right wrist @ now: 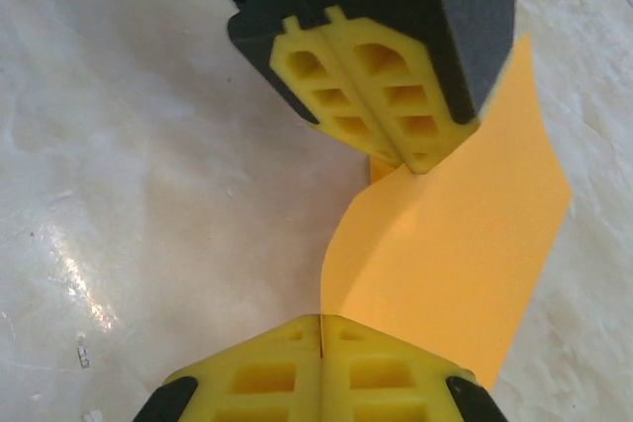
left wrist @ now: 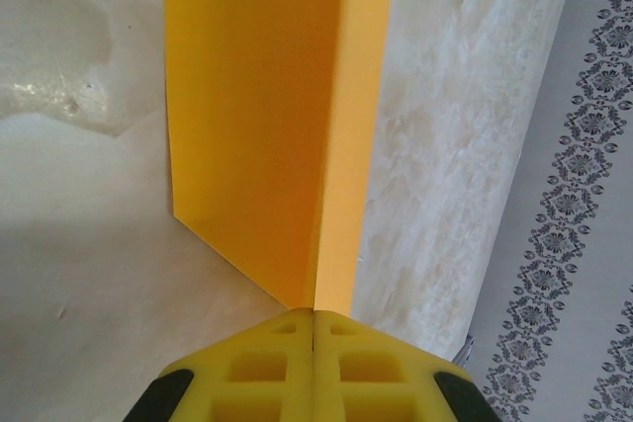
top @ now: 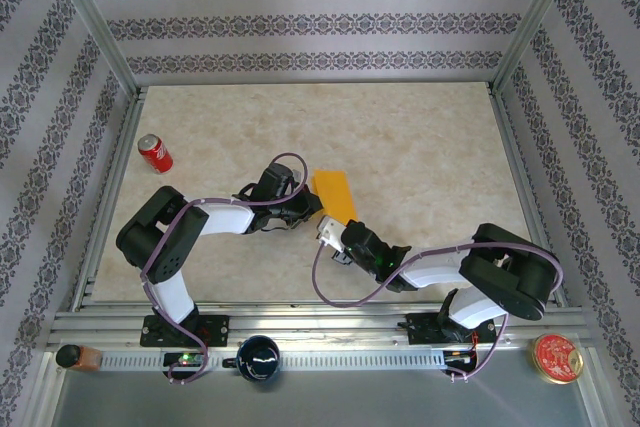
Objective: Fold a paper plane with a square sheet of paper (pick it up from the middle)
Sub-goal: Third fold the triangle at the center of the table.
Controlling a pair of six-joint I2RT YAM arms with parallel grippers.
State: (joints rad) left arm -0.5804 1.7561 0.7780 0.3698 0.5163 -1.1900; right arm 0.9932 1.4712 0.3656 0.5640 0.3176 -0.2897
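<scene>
Left gripper (left wrist: 315,313), you see, clamps the sheet of paper (left wrist: 257,116) ahead; right gripper (right wrist: 321,323) clamps its near edge, just beside.

Paper sheet (top: 334,193) mid-counter (top: 430,147), partly folded, one flap raised off surface. Left pincer (left wrist: 315,315) clamped on sheet's near-left end. Right pincer (right wrist: 321,321) clamped on near edge just beside it. Tips of the two face each other, sheet arching between them. Left arm (top: 190,222) reaches in from left, right arm (top: 450,267) from right. Soda can (top: 155,153) on counter at far left, well apart from sheet. On front ledge (top: 400,397) nearer than counter: cup (top: 258,359) between the two arms' feet, round tin (top: 556,357) at far right.
</scene>
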